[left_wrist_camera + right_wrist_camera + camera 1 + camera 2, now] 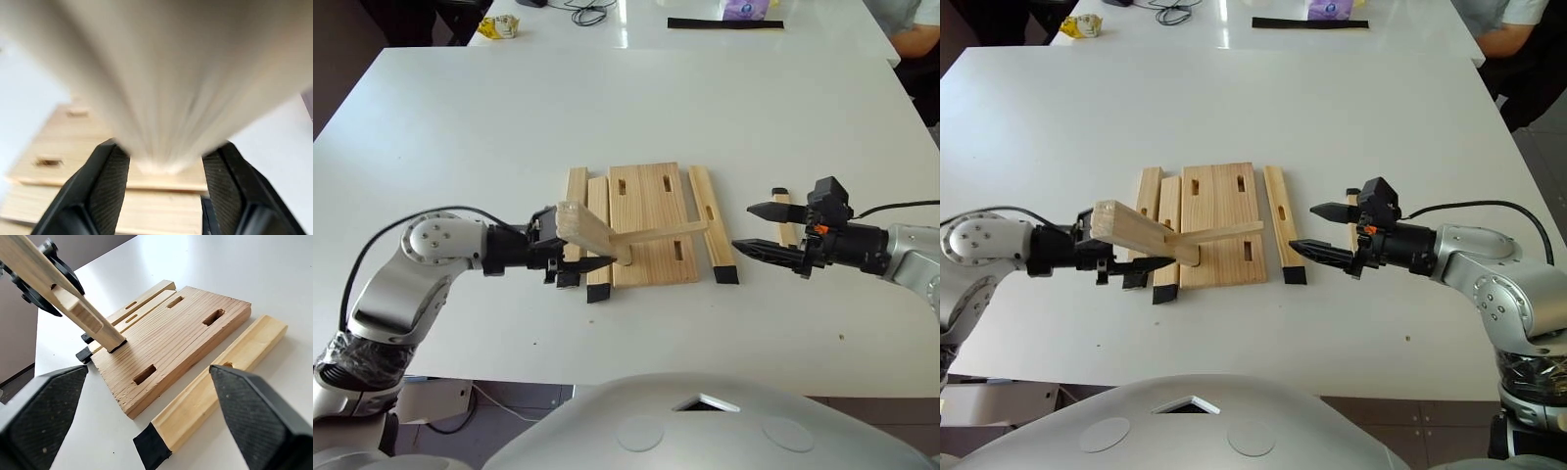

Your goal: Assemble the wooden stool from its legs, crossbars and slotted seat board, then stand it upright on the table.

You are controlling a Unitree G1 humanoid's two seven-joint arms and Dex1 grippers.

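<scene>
White table [460, 147] under both arms | left gripper [592, 266] was clamped on tilted leg [597, 233], whose lower end touched the slotted seat board [651, 211] by its near-left slot | right gripper [742, 227] was spread wide, holding nothing, just right of flat leg [713, 220] | two more legs [576, 191] lay along the board's left edge | black strip [724, 23] lay on far table [646, 29]

Seat board [181, 333]: pale honey wood with fine straight grain and dark slots. Held leg [607, 233] and loose leg [713, 223]: lighter cream wood, the loose leg tipped with a black end cap [725, 274]. Table [460, 147]: plain glossy white; left gripper [570, 266] and right gripper [742, 226]: matte black with finely cross-hatched pads [110, 188], the right one bearing a small orange mark [819, 230].
</scene>
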